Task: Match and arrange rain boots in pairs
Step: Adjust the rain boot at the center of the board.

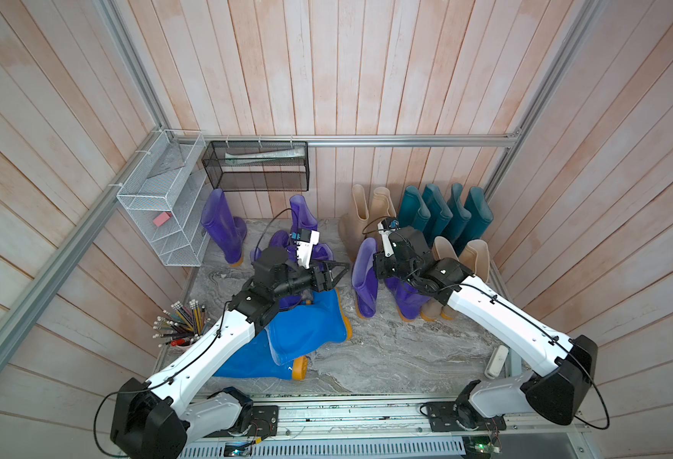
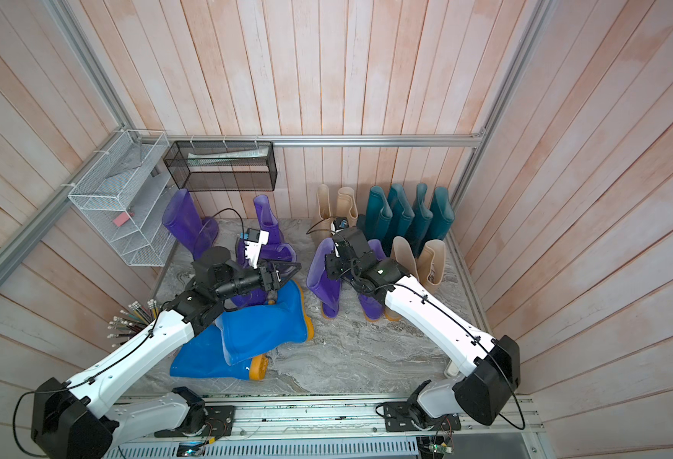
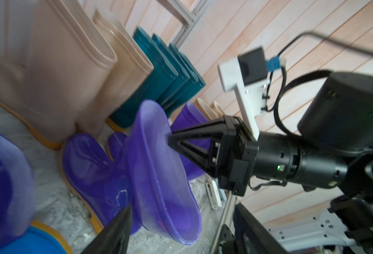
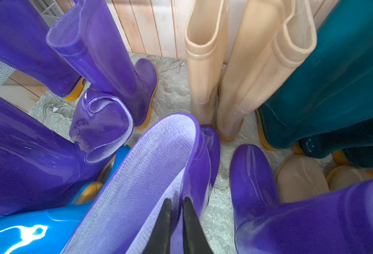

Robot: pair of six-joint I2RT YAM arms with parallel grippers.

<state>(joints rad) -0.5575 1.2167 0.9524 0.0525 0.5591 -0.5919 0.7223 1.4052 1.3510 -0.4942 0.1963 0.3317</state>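
Observation:
My right gripper (image 4: 176, 199) is shut on the rim of an upright purple rain boot (image 1: 364, 286) (image 4: 148, 176) near the table's middle. A second purple boot (image 1: 404, 302) stands right beside it. My left gripper (image 1: 341, 274) (image 3: 183, 206) is open and points at the top of the held boot (image 3: 159, 176) from the left, without touching it. Two bright blue boots (image 1: 307, 326) (image 1: 255, 357) lie crossed under the left arm. More purple boots (image 1: 219, 226) (image 1: 301, 214) stand at the back left. Several dark teal boots (image 1: 442, 214) line the back right, next to two beige pairs (image 1: 366, 214) (image 1: 462, 258).
A white wire rack (image 1: 160, 206) and a black mesh basket (image 1: 255, 167) hang on the back left walls. A cup of pencils (image 1: 182, 322) stands at the table's left edge. A small white object (image 1: 496, 361) lies at the front right on the marble top (image 1: 386, 349).

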